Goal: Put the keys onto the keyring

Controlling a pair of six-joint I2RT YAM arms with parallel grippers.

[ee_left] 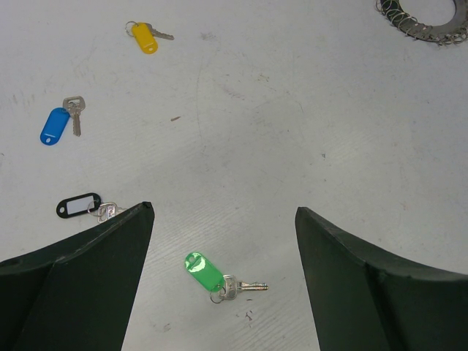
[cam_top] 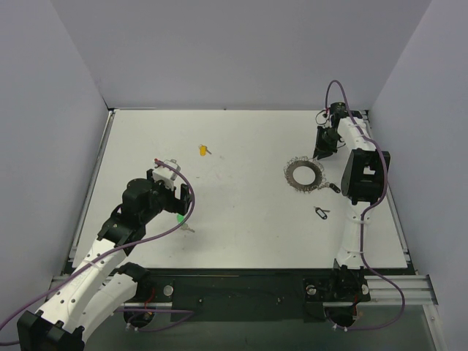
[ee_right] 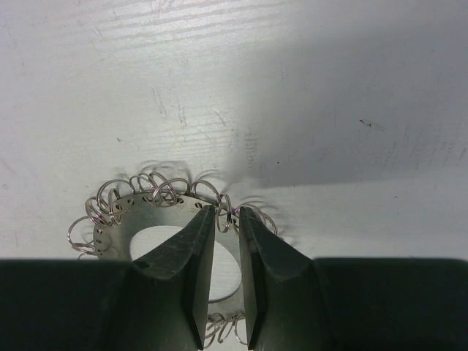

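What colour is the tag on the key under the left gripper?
Green tag; clearest in left wrist view.

One keyring (cam_top: 303,173); six tagged keys: yellow key (ee_left: 144,38), blue key (ee_left: 54,126), green key (ee_left: 204,270), black key (ee_left: 77,206), second black key (cam_top: 322,212), third black key.

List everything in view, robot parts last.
Table: one, white, under everything.
Flat metal keyring edged with wire loops: one, silver, right of centre.
Yellow-tagged silver metal key: one, yellow, far centre-left.
Blue-tagged silver metal key: one, blue, left wrist view's left.
Black-tagged silver metal key: one, black, that view's lower left.
Green-tagged silver metal key: one, green, near left.
Black-tagged silver metal keys: two, black, nearer than the keyring.
Left gripper: one, black, open, raised above the table near the green-tagged key.
Right gripper: one, black, nearly closed at the keyring's rim; grip unclear.
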